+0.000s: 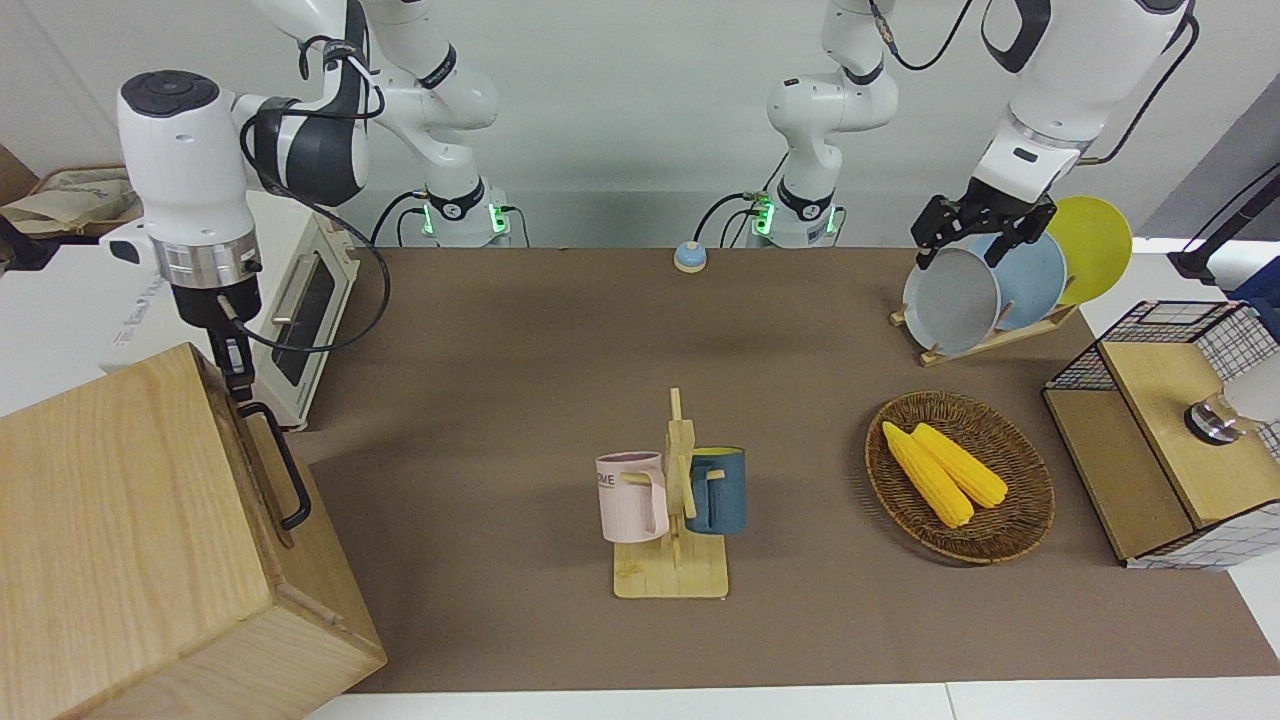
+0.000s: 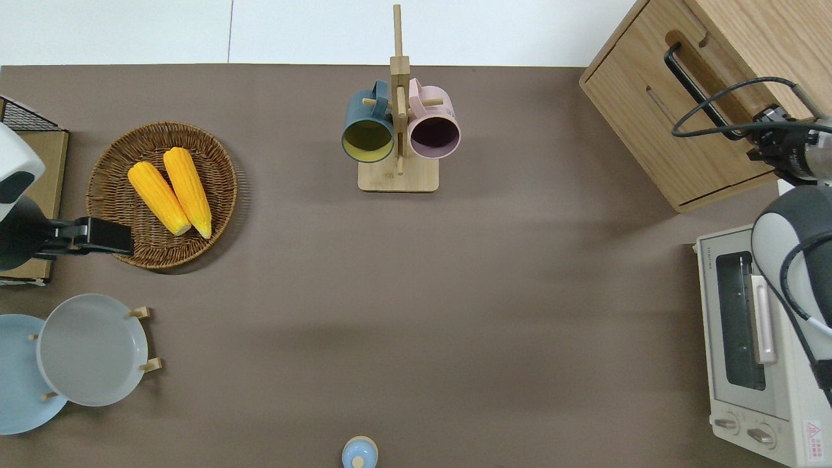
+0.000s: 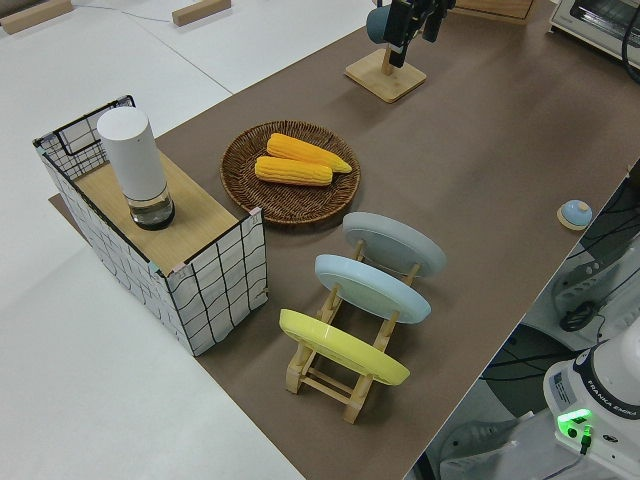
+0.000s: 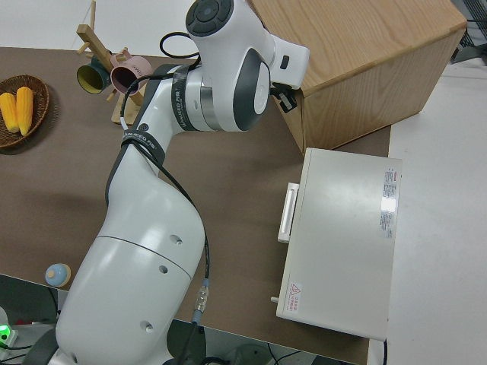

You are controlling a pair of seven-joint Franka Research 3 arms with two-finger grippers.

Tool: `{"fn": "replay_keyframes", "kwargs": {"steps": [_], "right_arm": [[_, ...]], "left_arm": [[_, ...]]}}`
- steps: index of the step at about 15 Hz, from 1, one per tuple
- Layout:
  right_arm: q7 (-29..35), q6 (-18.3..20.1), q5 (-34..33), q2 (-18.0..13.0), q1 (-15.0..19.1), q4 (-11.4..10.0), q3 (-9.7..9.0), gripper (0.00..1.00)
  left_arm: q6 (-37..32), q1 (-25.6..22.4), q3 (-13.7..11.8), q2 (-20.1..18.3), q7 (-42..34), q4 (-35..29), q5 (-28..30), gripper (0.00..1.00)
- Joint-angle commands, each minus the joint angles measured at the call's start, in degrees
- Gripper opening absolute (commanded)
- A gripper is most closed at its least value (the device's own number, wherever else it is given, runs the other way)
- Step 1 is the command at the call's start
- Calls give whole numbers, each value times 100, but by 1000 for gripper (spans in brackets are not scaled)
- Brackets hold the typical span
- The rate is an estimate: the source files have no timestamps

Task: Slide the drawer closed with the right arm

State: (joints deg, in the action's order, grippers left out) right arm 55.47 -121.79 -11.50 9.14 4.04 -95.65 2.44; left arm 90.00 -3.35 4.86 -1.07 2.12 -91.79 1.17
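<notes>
I see the drawer (image 1: pixel 262 468) flush in the cabinet (image 1: pixel 130 540) at the right arm's end of the table, and the right gripper (image 1: pixel 238 378) sits at the robot-side end of its black handle (image 1: pixel 281 462). My overhead view hides the fingertips under the wrist and cable, so I cannot tell whether they are apart or together. The left arm is parked.

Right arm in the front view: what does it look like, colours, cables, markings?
The right arm has glossy white shells with dark grey joint sections, a round dark cap, a silver wrist ring, then a black pincer. A black cable loops loosely from the upper arm to the wrist.
</notes>
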Motion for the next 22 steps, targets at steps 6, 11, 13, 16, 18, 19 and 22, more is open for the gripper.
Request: {"fn": "replay_keyframes", "kwargs": {"steps": [6, 11, 13, 16, 18, 19, 22], "right_arm": [[-1367, 1040, 304, -359, 35, 143, -209, 0], [-3172, 1763, 719, -764, -88, 143, -366, 0], [-3767, 1991, 719, -870, -88, 143, -463, 12], [-4649, 2238, 833, -993, -97, 143, -507, 836], [-4834, 2256, 851, -1063, -88, 160, -630, 987], [-5061, 2264, 859, -1107, -79, 152, -683, 987], [-5660, 2326, 1009, -1116, -62, 169, -719, 987]], "left_arm": [[-27, 36, -12, -42, -37, 4, -73, 995], [-27, 27, -20, -42, -28, 4, -73, 995], [-27, 36, -20, -51, -37, 4, -73, 995], [-27, 36, -12, -42, -28, 4, -73, 998], [-27, 27, -11, -51, -37, 4, -73, 995], [-27, 27, -20, -42, -28, 4, -73, 995], [-27, 36, -12, -42, -37, 4, -73, 995]]}}
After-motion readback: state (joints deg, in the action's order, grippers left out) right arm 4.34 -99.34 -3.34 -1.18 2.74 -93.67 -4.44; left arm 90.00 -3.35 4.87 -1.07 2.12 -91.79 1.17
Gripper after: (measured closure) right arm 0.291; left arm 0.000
